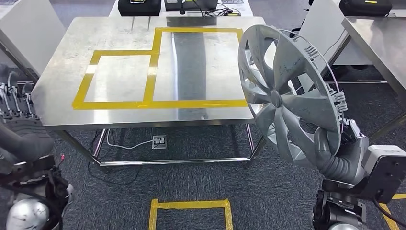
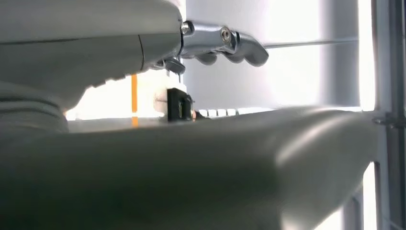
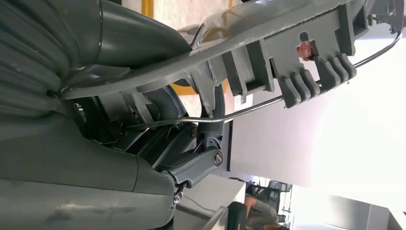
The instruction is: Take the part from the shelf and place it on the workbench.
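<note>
The part is a grey wheel cover (image 1: 287, 96) with spokes, held upright and tilted at the right, its upper edge overlapping the workbench's right corner in the head view. My right hand (image 1: 342, 139) grips its lower right rim from behind. The right wrist view shows the cover's ribbed rim with its wire ring (image 3: 268, 52) above my right hand (image 3: 143, 143). The steel workbench (image 1: 119, 33) carries two yellow tape rectangles (image 1: 153, 103). Low at the far left hangs my left hand (image 1: 16, 103), holding nothing; its fingers (image 2: 230, 43) stand apart from the thumb.
A second steel table (image 1: 378, 43) stands at the right. Black cases (image 1: 139, 7) sit behind the workbench. A yellow tape square (image 1: 190, 211) marks the carpet in front, and a power socket (image 1: 159, 141) lies under the bench. A person (image 3: 258, 211) appears far off.
</note>
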{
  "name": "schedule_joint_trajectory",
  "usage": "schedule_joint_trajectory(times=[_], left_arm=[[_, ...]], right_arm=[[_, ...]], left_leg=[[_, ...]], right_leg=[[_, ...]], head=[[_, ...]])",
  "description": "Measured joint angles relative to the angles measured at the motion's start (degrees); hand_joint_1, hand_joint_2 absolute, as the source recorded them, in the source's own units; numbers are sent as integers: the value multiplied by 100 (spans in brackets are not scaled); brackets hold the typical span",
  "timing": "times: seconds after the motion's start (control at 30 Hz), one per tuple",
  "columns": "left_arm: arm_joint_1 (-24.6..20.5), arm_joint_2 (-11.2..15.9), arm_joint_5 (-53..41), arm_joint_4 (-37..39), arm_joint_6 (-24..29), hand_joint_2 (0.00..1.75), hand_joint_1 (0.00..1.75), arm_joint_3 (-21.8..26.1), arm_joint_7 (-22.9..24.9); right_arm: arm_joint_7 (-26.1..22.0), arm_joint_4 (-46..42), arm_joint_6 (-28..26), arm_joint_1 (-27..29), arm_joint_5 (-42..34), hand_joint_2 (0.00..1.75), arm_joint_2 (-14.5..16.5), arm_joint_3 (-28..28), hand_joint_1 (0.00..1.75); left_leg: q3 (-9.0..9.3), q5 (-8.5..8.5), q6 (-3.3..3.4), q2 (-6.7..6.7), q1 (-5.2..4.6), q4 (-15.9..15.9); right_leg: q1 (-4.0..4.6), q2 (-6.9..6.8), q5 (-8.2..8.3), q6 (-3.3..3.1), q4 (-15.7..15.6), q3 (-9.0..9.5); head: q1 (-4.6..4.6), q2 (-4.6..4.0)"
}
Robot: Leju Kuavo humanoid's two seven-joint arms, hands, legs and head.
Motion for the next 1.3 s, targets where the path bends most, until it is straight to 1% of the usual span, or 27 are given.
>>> schedule_joint_trajectory(times=[0.03, 0.07, 0.1, 0.13, 0.17, 0.2, 0.23, 0.27, 0.3, 0.33, 0.37, 0.4, 0.43, 0.47, 0.57, 0.7, 0.87, 0.93, 1.0, 1.03, 1.07, 1.1, 1.17, 1.2, 1.23, 1.27, 1.3], left_arm=[[1, -1, -2, 2, -1, 0, 0, 0, 2], [-2, -1, -3, 2, -2, 0, 0, -1, 2], [-6, -1, -4, 3, -3, 0, 0, -2, 3], [-8, -2, -3, 6, -6, 0, 0, -2, 5], [-9, -3, 2, 11, -10, 0, 0, -3, 8], [-7, -4, 9, 19, -15, 0, 0, -4, 10], [-5, -6, 18, 28, -19, 0, 0, -6, 9], [-2, -8, 26, 37, -22, 0, 0, -7, 2], [0, -10, 32, 43, -24, 0, 0, -7, -11], [0, -13, 36, 46, -26, 0, 0, -8, -27], [0, -15, 42, 46, -27, 0, 0, -8, -42], [-1, -16, 51, 46, -28, 0, 0, -8, -53], [1, -18, 64, 46, -30, 0, 0, -7, -60], [3, -20, 82, 46, -33, 0, 0, -7, -66], [8, -24, 126, 48, -34, 0, 0, -4, -102], [8, -25, 115, 48, -3, 0, 0, -2, -141], [6, -25, 105, 56, 8, 0, 0, -2, -144], [5, -25, 105, 70, 7, 0, 0, -2, -143], [2, -25, 106, 83, 4, 0, 0, -2, -143], [0, -26, 106, 87, 1, 0, 0, -2, -143], [-3, -26, 107, 90, -3, 0, 0, -2, -143], [-4, -27, 107, 92, -7, 0, 0, -2, -143], [-4, -27, 108, 98, -11, 0, 0, -4, -142], [-2, -27, 108, 103, -13, 0, 0, -5, -141], [2, -27, 108, 107, -16, 0, 0, -6, -141], [6, -27, 108, 110, -19, 0, 0, -6, -141], [8, -27, 108, 111, -22, 0, 0, -6, -141]], right_arm=[[-2, 1, 1, 1, -1, 175, 2, 2, 175], [-3, 1, 1, 0, -1, 175, 3, 4, 175], [-4, 1, 2, 0, -1, 175, 3, 6, 175], [-6, 1, 4, -1, -1, 175, 4, 8, 175], [-8, 3, 8, 0, -1, 175, 4, 13, 175], [-9, 8, 13, 4, -1, 175, 4, 17, 175], [-9, 16, 17, 11, 0, 175, 4, 23, 175], [-8, 23, 25, 17, 1, 175, 4, 28, 175], [-8, 29, 31, 20, 2, 175, 4, 31, 175], [-8, 31, 38, 19, 3, 175, 4, 32, 175], [-7, 31, 45, 14, 3, 175, 4, 33, 175], [-8, 30, 49, 8, 3, 175, 5, 33, 175], [-8, 30, 52, 1, 3, 175, 5, 33, 175], [-8, 30, 56, -4, 3, 175, 6, 33, 175], [-8, 31, 62, 2, 1, 175, 8, 34, 175], [-7, 32, 71, 6, 1, 175, 8, 35, 175], [-5, 34, 72, 7, 5, 175, 9, 39, 175], [-2, 41, 72, 6, 10, 175, 10, 46, 175], [3, 49, 71, 8, 15, 175, 10, 55, 175], [7, 50, 69, 10, 17, 175, 10, 58, 175], [9, 51, 67, 8, 20, 175, 10, 61, 175], [10, 51, 63, 5, 23, 175, 10, 62, 175], [10, 51, 57, 5, 26, 175, 10, 66, 175], [11, 52, 56, 15, 26, 175, 10, 69, 175], [12, 52, 55, 28, 26, 175, 10, 72, 175], [14, 53, 55, 41, 26, 175, 10, 74, 175], [15, 54, 53, 48, 26, 175, 10, 74, 175]], left_leg=[[-11, 18, 33, -38, 9, -8], [-16, 34, 65, -75, 20, -17], [-21, 51, 95, -110, 34, -28], [-31, 64, 117, -143, 38, -31], [-46, 74, 136, -177, 33, -30], [-62, 83, 150, -209, 25, -28], [-74, 90, 160, -241, 15, -27], [-81, 96, 166, -273, 3, -26], [-83, 102, 168, -303, -7, -25], [-83, 109, 167, -329, -16, -25], [-85, 119, 159, -347, -19, -28], [-98, 133, 144, -362, -18, -30], [-119, 153, 118, -369, -8, -33], [-146, 155, 110, -370, -7, -24], [-182, 162, 127, -362, -13, -12], [-154, 198, 91, -361, -15, -64], [-150, 194, 102, -361, -46, -62], [-154, 185, 124, -362, -63, -68], [-121, 182, 172, -362, -68, -112], [-82, 181, 202, -361, -61, -150], [-40, 181, 224, -359, -51, -179], [-1, 180, 240, -358, -42, -200], [7, 169, 258, -356, -44, -205], [5, 162, 260, -357, -46, -201], [6, 151, 260, -359, -47, -196], [11, 137, 253, -363, -47, -186], [21, 119, 244, -369, -47, -173]], right_leg=[[-10, 6, -21, 31, 22, -20], [-22, 60, -91, 62, 100, -67], [-33, 145, -221, 91, 298, -163], [-45, 245, -390, 117, 608, -310], [-51, 315, -565, 131, 1002, -484], [-53, 346, -696, 138, 1372, -650], [-53, 358, -736, 134, 1595, -755], [-52, 362, -679, 120, 1618, -767], [-48, 368, -525, 92, 1396, -661], [-38, 386, -325, 46, 1009, -472], [-26, 415, -187, -11, 613, -274], [-5, 441, -93, -63, 276, -101], [18, 463, -64, -105, 84, -2], [29, 473, -76, -90, 6, 29], [24, 474, -46, 37, -52, 26], [20, 476, -35, 5, -48, 24], [-12, 475, -34, 13, -50, 26], [-28, 476, -22, 35, -36, 33], [-37, 477, 25, 82, 28, 26], [-39, 475, 18, 104, 99, -7], [-41, 473, -55, 122, 231, -82], [-45, 470, -186, 136, 438, -197], [-54, 468, -515, 172, 1089, -543], [-59, 468, -633, 186, 1389, -710], [-64, 468, -675, 198, 1568, -823], [-70, 467, -605, 194, 1529, -835], [-76, 467, -438, 186, 1286, -744]], head=[[10, 0], [25, 0], [51, 0], [86, 0], [122, 0], [152, 0], [175, 0], [196, 0], [215, 0], [234, 0], [241, 0], [243, 0], [245, 0], [245, 0], [228, 0], [176, 0], [114, 0], [94, 0], [81, 0], [82, 0], [91, 0], [109, 0], [147, 0], [158, 0], [166, 0], [175, 0], [188, 0]])
